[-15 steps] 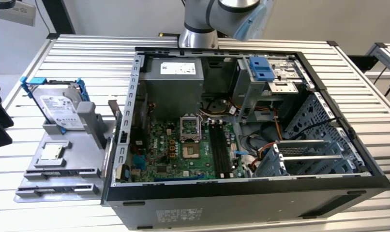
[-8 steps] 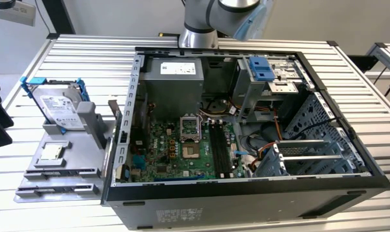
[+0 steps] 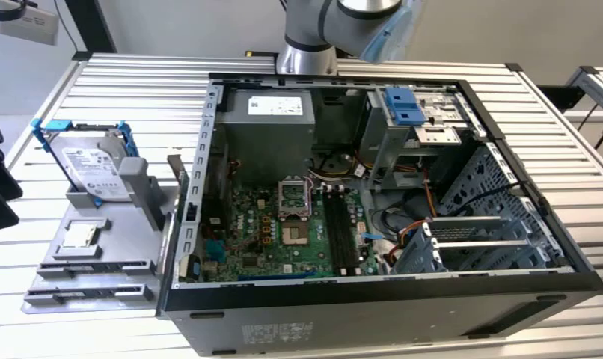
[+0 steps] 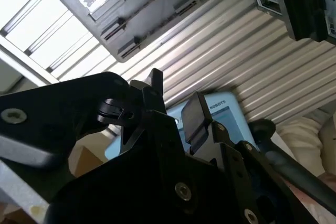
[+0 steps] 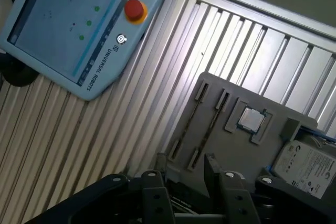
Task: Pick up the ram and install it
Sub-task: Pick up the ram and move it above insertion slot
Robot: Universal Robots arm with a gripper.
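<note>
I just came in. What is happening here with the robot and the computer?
A robot arm works beside an open computer case. Its gripper is open and empty, pointing toward the grey holder on the table. The ram seems to lie edge-on in a holder slot, not yet picked up; the motherboard's black slots look unfilled.

The exterior view shows 1 open computer case (image 3: 381, 288) holding 1 motherboard (image 3: 251, 224). At its 9 o'clock, 1 grey tray (image 3: 122, 247) carries 1 hard drive (image 3: 90, 168) and 1 square chip (image 3: 81, 236). In the first wrist view there is 1 pendant (image 5: 63, 30) with 1 red button (image 5: 135, 9). In the second wrist view, 1 gripper (image 4: 176, 85) shows 2 fingers (image 4: 195, 111).
</note>
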